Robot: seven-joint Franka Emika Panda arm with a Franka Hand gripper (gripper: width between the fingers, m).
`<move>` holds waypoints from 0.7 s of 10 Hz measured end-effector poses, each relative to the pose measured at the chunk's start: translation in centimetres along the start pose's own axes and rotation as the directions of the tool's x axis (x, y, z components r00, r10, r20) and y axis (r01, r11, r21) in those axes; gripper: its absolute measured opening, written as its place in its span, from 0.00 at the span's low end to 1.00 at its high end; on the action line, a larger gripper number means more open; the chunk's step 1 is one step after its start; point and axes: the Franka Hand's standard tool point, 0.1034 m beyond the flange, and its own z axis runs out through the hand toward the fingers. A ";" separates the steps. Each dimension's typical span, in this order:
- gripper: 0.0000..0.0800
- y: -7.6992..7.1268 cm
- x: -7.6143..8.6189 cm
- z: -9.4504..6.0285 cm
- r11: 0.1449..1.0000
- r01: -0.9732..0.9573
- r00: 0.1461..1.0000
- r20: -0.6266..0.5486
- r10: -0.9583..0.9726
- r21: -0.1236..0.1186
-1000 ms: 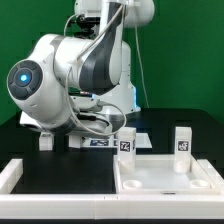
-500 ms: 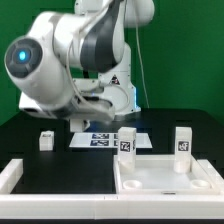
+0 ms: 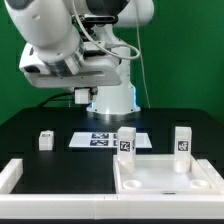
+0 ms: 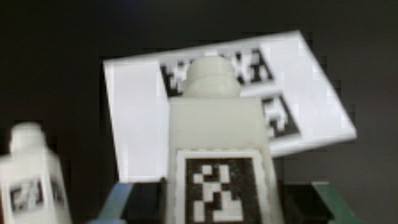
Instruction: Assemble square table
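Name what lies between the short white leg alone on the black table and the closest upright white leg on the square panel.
The thin flat white marker board lies between the lone leg and the upright leg, seen in the exterior view.

Matte black table (image 3: pixel 30 125), with the marker board (image 3: pixel 108 140) lying flat on it and dark tabletop all around the board. Behind the marker board is a plain green backdrop (image 3: pixel 185 50), smooth, spanning the full width. In front of the board, toward the exterior view's left, a low white border wall (image 3: pixel 12 172) turns a corner along the near edge. Light is bright and even, shadows soft. In the wrist view the marker board is blurred, against black.
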 end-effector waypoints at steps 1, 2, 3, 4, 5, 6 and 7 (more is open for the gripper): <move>0.36 -0.7 -0.3 -0.3 1.000 -0.018 0.999 -0.049 0.018 0.001; 0.36 -3.2 0.3 -1.9 1.000 -0.021 0.991 -0.130 0.019 -0.018; 0.36 -6.2 0.3 -4.3 0.999 -0.010 0.983 -0.186 0.004 -0.032; 0.36 -8.6 1.1 -6.9 0.999 -0.001 0.963 -0.269 -0.010 -0.040; 0.36 -10.8 1.9 -9.2 0.999 0.018 0.941 -0.335 -0.034 -0.051; 0.36 -12.3 2.8 -10.9 0.997 0.042 0.921 -0.384 -0.064 -0.065; 0.36 -12.5 3.4 -11.1 0.997 0.048 0.888 -0.455 -0.070 -0.060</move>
